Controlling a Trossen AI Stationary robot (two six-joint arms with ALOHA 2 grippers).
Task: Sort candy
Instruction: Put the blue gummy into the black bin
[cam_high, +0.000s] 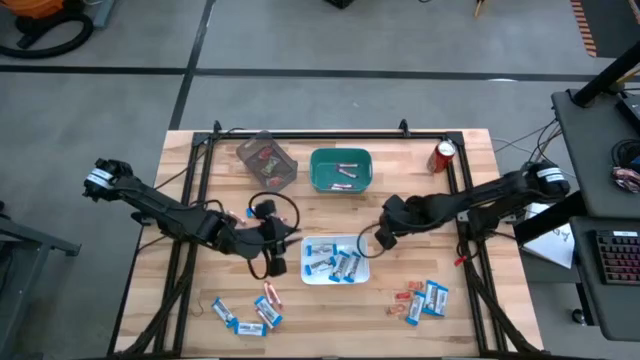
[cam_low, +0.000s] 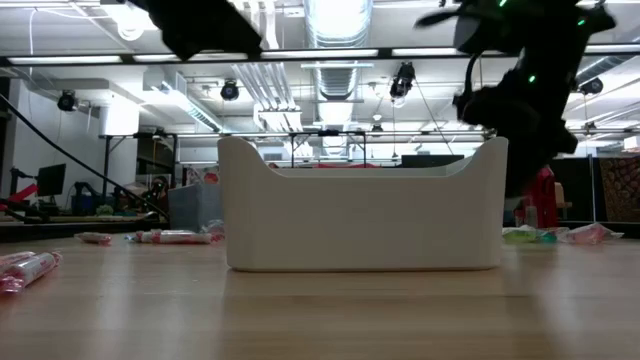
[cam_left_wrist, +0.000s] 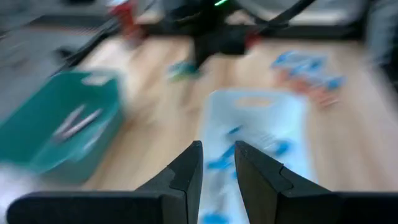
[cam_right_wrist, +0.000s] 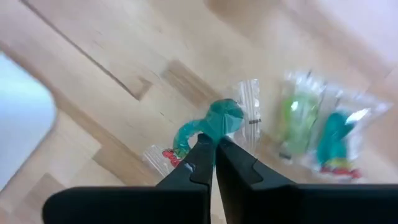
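The wooden bench (cam_high: 330, 300) takes up the middle of the high view, with a black frame running round its edges. Two dark arms reach in over it from either side.

The left arm comes in from the left, and its pincer (cam_high: 277, 262) hangs just beside the left edge of the white tray (cam_high: 336, 275). In the left wrist view, its fingers (cam_left_wrist: 186, 177) stand slightly apart with a narrow gap, and nothing shows between them. The right arm comes in from the right, and its pincer (cam_high: 382, 237) sits just off the white tray's upper right corner. In the right wrist view, its fingers (cam_right_wrist: 239, 163) are pressed together, their tips at a green wrapped sweet (cam_right_wrist: 211, 124); whether they pinch it cannot be told.

Three containers sit mid-bench. The green bin (cam_high: 341, 171) holds a couple of pale sticks (cam_high: 346, 168). Left of it stands a clear tub (cam_high: 266, 160) with red pieces inside. The white tray, nearer the front, holds several blue-and-white packets (cam_high: 345, 266).

A red can (cam_high: 443, 156) stands near the back right corner.

Loose candy lies in two groups on the bench front. One group at front left (cam_high: 255, 310) mixes blue-and-white packets with pinkish sticks. The other at front right (cam_high: 424, 300) has blue-and-white packets beside red-orange pieces. In the low view, more wrapped sweets (cam_low: 170, 237) lie on the wood either side of the tray.
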